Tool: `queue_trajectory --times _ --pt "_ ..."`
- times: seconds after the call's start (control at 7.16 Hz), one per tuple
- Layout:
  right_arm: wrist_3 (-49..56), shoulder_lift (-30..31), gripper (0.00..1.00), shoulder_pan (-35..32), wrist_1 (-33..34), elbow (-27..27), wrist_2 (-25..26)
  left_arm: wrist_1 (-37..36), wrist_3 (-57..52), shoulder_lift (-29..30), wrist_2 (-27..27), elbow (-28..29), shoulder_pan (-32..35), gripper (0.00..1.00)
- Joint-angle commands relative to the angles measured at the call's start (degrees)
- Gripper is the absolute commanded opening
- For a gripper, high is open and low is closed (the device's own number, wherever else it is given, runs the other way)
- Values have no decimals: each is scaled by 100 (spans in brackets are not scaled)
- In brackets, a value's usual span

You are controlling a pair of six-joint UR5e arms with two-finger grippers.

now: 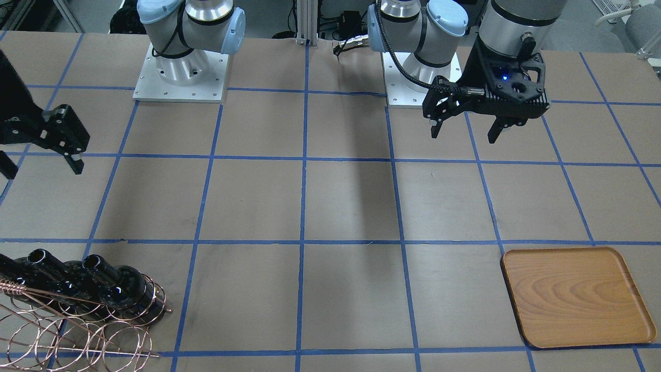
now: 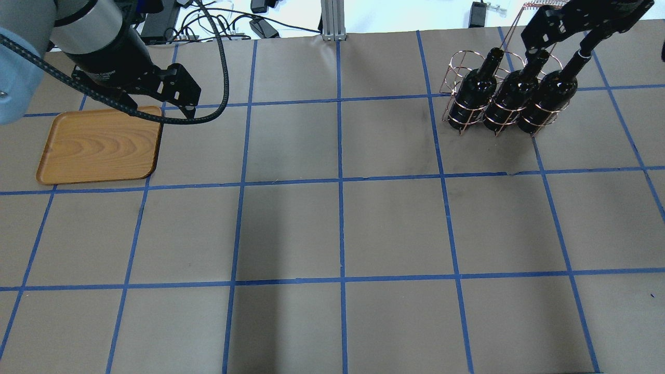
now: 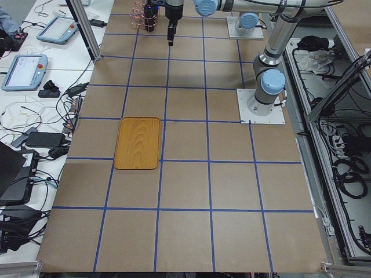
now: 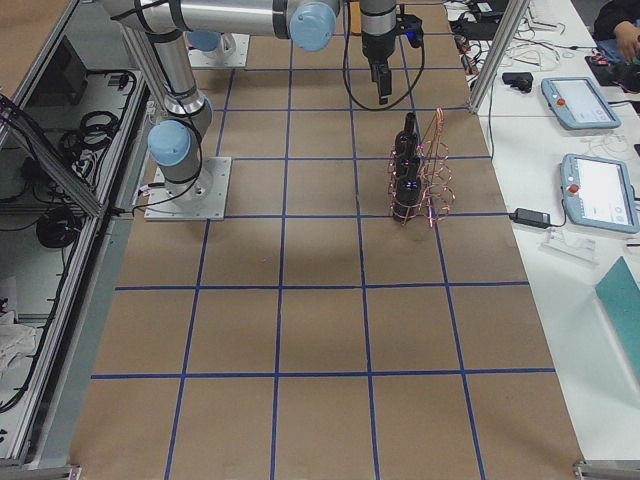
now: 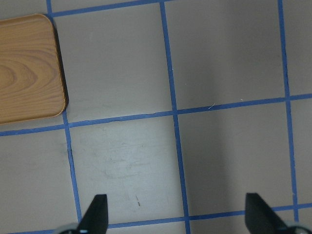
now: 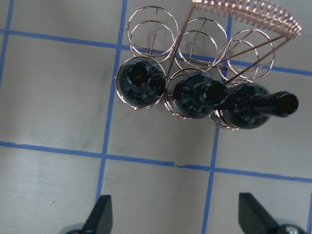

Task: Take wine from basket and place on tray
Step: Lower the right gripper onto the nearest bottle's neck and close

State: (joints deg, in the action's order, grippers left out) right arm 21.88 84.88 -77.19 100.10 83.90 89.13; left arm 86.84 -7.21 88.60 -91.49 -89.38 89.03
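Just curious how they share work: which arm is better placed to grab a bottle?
Right: the right end effector hovers open near the glossy black glass wine bottles in the rose-gold wire basket; the left end effector hangs beside the light wooden tray, far off.

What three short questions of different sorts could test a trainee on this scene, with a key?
1. Count: how many black wine bottles stand in the copper wire basket?
2. True or false: the wooden tray already holds a bottle.
3. Fill in: the left gripper and the right gripper are both ___ (open/shut).

Key: 1. three; 2. false; 3. open.
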Motion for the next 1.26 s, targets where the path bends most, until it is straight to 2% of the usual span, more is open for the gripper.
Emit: queue_trajectory --times 0.0,0.14,0.56,0.7,0.84,1.12 --pt "326 -496 90 178 649 4 -1 0 0 0 9 0 0 100" --pt "308 -690 87 178 790 30 -1 9 0 0 0 0 0 100" --pt "282 -1095 83 178 1133 57 -10 9 0 0 0 0 0 100" --pt "247 -1149 78 178 1187 57 -18 9 -9 0 0 0 0 100" --pt "133 -1193 77 178 1248 57 -45 9 0 0 0 0 0 100" --pt "-192 -1289 74 170 1292 48 -299 9 0 0 0 -35 0 100"
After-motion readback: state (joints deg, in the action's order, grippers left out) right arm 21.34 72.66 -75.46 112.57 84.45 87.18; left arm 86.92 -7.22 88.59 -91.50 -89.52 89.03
